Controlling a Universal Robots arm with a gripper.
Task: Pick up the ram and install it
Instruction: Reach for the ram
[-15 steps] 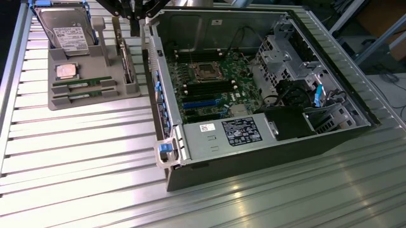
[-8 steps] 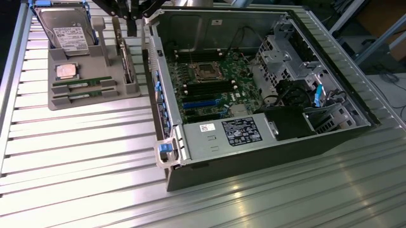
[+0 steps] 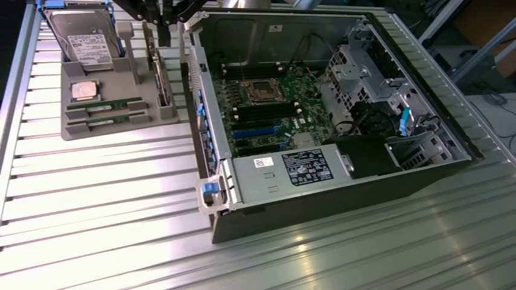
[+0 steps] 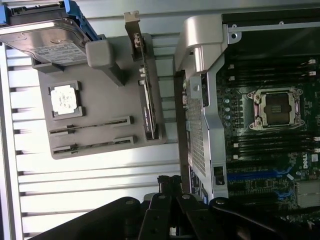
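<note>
A: Claw status?

B: Black two-finger claw (image 3: 164, 27) is clenched, nothing in it. It hangs well above the flat grey parts tray (image 4: 100, 100), approx over the tray edge facing the open dark PC case (image 3: 322, 208), abt where the upright green expansion card w/ metal bracket (image 3: 161, 78) stands.

A: And the RAM?

B: Two long thin green RAM sticks, both lying in their tray slots. One (image 3: 105, 107) is just beside the square silver-topped processor (image 3: 84, 90). The other (image 3: 103, 123) is at the tray end opposite the silver hard drive w/ blue rails (image 3: 84, 42). Neither is touched, and both are well apart from the claw. The tray sits on the ribbed aluminium bench (image 3: 105, 199).

A: What could go wrong?

B: IMO a few things:
- **Clenched fingers:** they can't straddle a stick, so coming down like that would just press on the board.
- **Low sticks:** they sit deep in the tray w/ little edge to pinch, so a grip could slip or tilt.
- **Tall card:** it stands just beside the stick ends, and the claw body could clip it.
- **Twin sticks:** they lie side by side, so an off-centre approach might nudge the wrong one.
- **Case wall:** it rises right beside the tray, and a carried stick could catch the rim.
- **Tight slots:** those on the green mainboard (image 3: 266, 115) look narrow, so a skewed stick would prob jam instead of seating
</note>
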